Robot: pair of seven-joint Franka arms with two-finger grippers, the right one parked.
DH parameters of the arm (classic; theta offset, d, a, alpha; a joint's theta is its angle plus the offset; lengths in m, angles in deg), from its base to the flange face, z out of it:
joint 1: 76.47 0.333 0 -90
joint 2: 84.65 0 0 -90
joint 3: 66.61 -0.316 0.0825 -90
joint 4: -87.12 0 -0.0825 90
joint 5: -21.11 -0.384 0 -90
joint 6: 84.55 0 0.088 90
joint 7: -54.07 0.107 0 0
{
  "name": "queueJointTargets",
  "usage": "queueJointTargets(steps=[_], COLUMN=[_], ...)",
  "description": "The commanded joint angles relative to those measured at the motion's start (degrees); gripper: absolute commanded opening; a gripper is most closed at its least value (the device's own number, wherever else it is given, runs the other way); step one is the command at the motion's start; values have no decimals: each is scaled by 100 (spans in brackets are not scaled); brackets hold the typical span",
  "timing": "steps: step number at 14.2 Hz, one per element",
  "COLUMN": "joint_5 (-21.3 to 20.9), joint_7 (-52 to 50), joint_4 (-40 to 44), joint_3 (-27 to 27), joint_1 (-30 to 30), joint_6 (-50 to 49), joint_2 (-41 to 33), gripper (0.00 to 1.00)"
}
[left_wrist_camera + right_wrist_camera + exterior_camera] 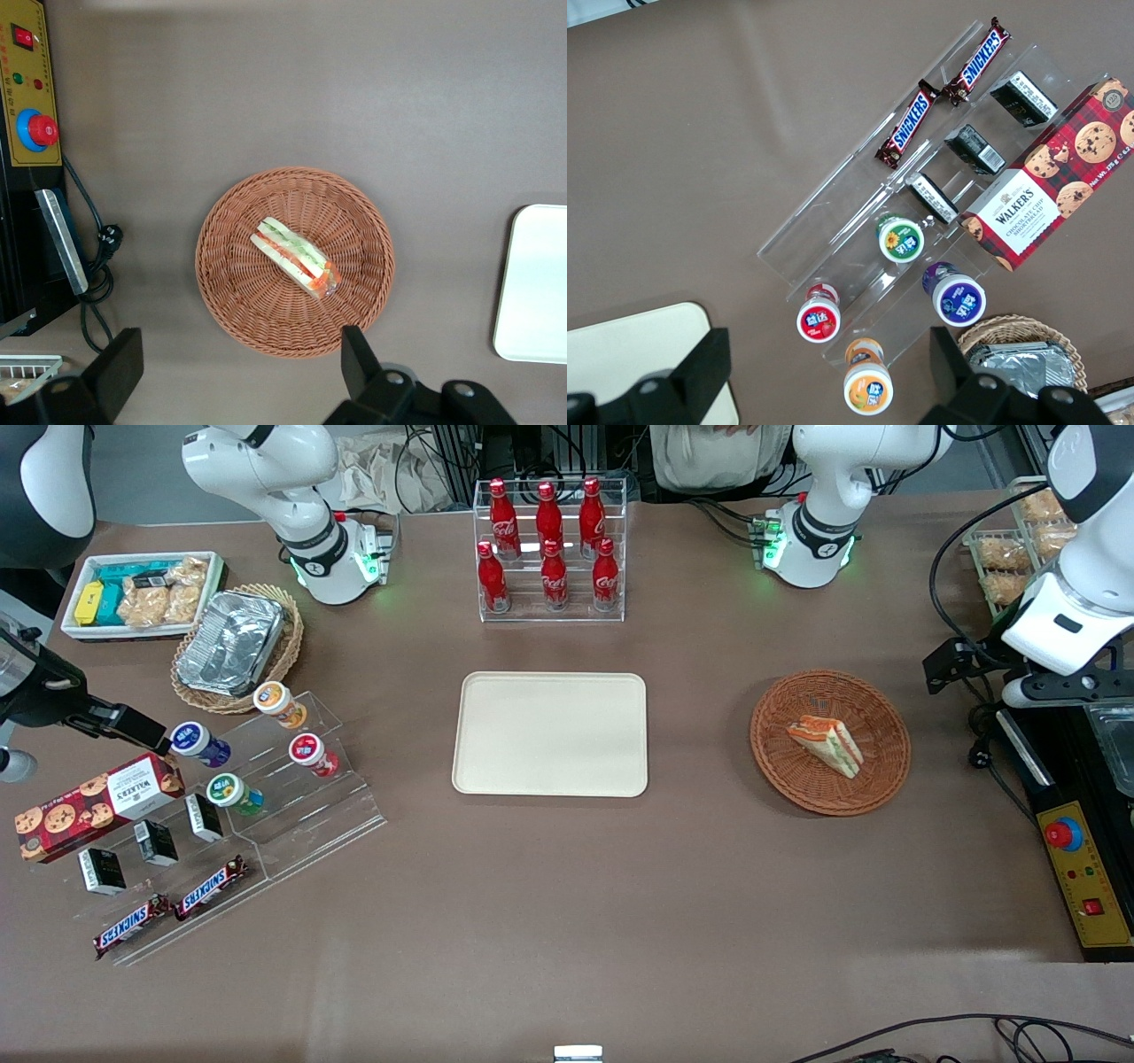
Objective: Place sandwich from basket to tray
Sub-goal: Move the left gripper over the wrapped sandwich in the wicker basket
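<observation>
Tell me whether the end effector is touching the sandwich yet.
Apart. In the left wrist view the open end effector hovers above the basket, both fingers clear of the sandwich, which lies alone on the weave.

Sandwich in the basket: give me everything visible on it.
The sandwich is a small triangular wedge of white bread with orange, red and green filling layers showing along its cut face; a clear wrap seems to cover it. It lies on its side near the middle of the round reddish-brown wicker basket, touching only the weave. Nothing else is in the basket. The left arm's end effector hangs above the basket with its fingers open, clear of the sandwich. The cream tray lies beside the basket, apart.
</observation>
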Motion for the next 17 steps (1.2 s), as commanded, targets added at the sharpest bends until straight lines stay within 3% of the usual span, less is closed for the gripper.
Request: queueJointTargets(steps=[1,6,9,12,15,17], joint_5=[26,-35,35,122,228,132], joint_7=[9,-61,-80,-324,-1542,-2763], joint_4=[29,-136,-725,-1681,-2623,-2818], joint_3=[-43,-34,-43,-60,-43,27], joint_1=[-59,-86,-42,11,-41,-129], joint_6=[-80,-106,121,962,2158,2599], joint_2=[-45,-44,-317,-694,-827,-722], gripper=[99,99,100,100,100,100])
